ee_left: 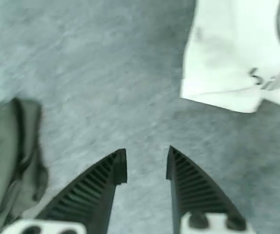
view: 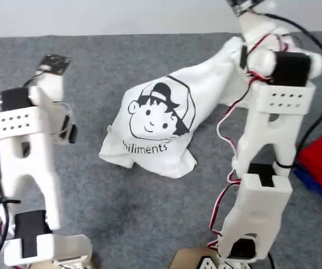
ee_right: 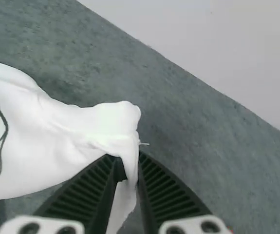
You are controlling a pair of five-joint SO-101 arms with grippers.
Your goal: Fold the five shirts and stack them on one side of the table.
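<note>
Farthest left, a crumpled olive garment (ee_left: 13, 156) lies on the grey desk (view: 144, 218). Beside it the left hand (ee_left: 144, 165) hangs over bare desk, its two fingers parted with nothing between them. The garment lies off to one side of it and the hem of the white shirt (view: 161, 123) to the other, both apart from the fingers. In the middle of the desk that shirt, printed with a cartoon face in a cap, lies partly flat. Its near part is spread and rumpled on the surface, and its far end is drawn up off the desk toward the right arm. There the right hand (ee_right: 127, 163) pinches a bunched fold of the shirt tightly between its fingers. At the far right edge, a red cloth (view: 320, 162) rests on something blue.
</note>
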